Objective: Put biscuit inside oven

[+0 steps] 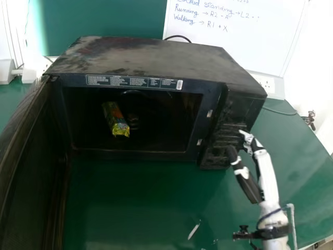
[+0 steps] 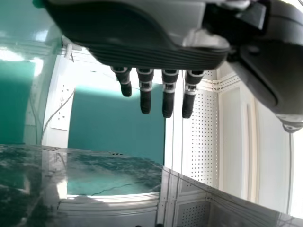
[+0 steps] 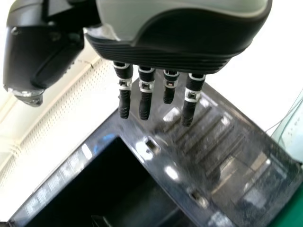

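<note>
A yellow-green biscuit packet [image 1: 115,120] lies inside the black oven [image 1: 156,62], left of the middle of its cavity. The oven's door [image 1: 31,161] stands swung out at the left. My right hand [image 1: 252,145] is in front of the control panel at the oven's right, apart from the packet. In the right wrist view my right hand [image 3: 180,52] has straight fingers, with the panel and part of the cavity beyond them. My left hand [image 2: 142,47] has straight fingers and holds nothing; a dark, glossy surface lies beyond it.
The oven stands on a green table [image 1: 135,203]. A small white object [image 1: 194,229] lies on the table in front of it. Behind are a whiteboard [image 1: 229,36] and a wall socket [image 1: 266,83], with a cable running along the right.
</note>
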Action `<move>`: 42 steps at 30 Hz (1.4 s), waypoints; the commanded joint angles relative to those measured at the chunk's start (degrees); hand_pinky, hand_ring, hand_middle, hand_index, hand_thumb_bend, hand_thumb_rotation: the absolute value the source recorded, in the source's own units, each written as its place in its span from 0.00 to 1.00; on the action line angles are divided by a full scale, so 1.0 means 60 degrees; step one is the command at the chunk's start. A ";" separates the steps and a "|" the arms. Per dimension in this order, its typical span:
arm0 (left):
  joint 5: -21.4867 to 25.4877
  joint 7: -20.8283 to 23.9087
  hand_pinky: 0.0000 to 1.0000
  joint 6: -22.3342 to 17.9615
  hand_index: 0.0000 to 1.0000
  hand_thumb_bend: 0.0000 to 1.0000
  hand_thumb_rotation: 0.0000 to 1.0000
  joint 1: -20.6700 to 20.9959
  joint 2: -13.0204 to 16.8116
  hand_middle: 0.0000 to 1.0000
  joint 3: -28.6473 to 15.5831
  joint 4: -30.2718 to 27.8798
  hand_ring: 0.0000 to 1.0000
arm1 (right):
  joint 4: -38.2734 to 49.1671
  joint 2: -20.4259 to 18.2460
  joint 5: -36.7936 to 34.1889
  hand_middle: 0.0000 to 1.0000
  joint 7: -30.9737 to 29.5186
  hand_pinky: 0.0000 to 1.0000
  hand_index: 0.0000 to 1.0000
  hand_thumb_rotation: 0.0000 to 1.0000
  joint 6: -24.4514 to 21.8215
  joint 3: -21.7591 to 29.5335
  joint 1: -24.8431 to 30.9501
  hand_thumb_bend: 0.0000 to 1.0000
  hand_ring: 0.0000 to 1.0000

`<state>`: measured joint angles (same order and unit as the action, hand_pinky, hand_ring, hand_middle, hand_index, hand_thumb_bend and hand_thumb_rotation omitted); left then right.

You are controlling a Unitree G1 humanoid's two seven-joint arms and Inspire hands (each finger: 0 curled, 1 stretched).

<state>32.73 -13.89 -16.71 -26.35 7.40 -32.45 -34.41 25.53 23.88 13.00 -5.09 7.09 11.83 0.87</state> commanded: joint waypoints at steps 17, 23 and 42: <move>-0.0038 -0.0534 1.00 -0.1485 0.89 0.90 0.97 0.0613 -0.0284 0.92 -0.0079 0.1181 0.93 | -0.1409 0.0139 -0.3760 0.89 -0.1048 0.85 0.85 0.91 -0.0878 0.1968 -0.0208 0.84 0.91; -0.0733 -0.0843 1.00 -0.2846 0.89 0.90 0.93 0.0696 -0.0721 0.92 0.0291 0.1559 0.93 | -0.1636 0.0186 -0.3788 0.88 -0.1040 0.86 0.85 0.89 -0.0880 0.2095 -0.0298 0.83 0.90; -0.0596 -0.1619 1.00 -0.4992 0.89 0.85 0.94 0.0051 -0.1194 0.93 0.1312 0.2106 0.96 | -0.1717 0.0129 -0.3457 0.90 -0.0871 0.86 0.87 0.90 -0.0769 0.2051 -0.0386 0.81 0.91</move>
<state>29.21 -23.21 -45.43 -25.46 0.05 -25.28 -22.29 14.77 24.48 -7.91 -10.77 2.74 23.98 -1.18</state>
